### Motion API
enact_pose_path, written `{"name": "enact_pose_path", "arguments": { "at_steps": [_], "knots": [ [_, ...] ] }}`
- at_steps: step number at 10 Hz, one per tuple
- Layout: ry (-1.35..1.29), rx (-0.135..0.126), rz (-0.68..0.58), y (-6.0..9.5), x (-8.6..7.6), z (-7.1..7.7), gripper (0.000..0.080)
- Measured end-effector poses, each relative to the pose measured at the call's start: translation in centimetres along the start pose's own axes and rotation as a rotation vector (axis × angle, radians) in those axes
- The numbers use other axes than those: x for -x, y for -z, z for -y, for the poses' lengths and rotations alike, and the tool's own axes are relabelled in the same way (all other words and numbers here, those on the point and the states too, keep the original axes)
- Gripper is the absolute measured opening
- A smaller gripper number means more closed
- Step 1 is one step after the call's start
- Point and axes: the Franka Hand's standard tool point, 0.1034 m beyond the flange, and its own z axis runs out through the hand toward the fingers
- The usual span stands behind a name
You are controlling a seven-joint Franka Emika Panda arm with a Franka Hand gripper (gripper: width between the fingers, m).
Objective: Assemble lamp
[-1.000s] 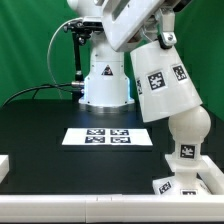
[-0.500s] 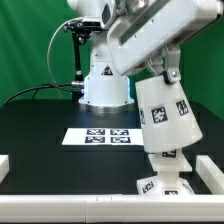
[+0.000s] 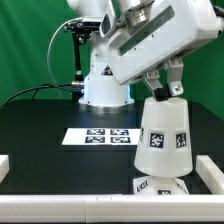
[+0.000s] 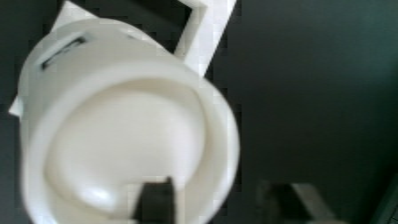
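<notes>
Since a second ago my shade (image 3: pixel 165 135) swings upright over the base (image 3: pixel 160 186), lower right; pincer (image 3: pixel 163 88) opens at its rim, letting it go.

The shade (image 4: pixel 125 135) fills most of the wrist view, its hollow facing the camera. One dark fingertip (image 4: pixel 157 200) sits inside its rim. Beyond the shade, a blurred white edge, perhaps the base (image 4: pixel 208 35), shows.

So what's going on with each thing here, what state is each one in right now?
shade: standing upright on the base, covering the bulb, which is hidden.
hand: opening at the shade's rim.
base: flat on the table, under the shade.
marker board: lying flat, untouched.
</notes>
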Motion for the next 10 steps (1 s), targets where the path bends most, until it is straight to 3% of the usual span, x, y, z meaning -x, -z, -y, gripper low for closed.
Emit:
{"name": "enact_pose_path", "arguments": {
  "at_steps": [1, 3, 6, 10],
  "knots": [
    [0.000, 0.000, 0.000, 0.0, 0.0, 0.0, 0.0258],
    [-0.001, -0.006, -0.003, 0.3, -0.2, 0.2, 0.0619],
    [-0.018, -0.015, 0.091, 4.2, -0.6, 0.9, 0.0683],
    [-0.022, -0.016, 0.087, 4.3, -0.9, 0.9, 0.0699]
  ]
}}
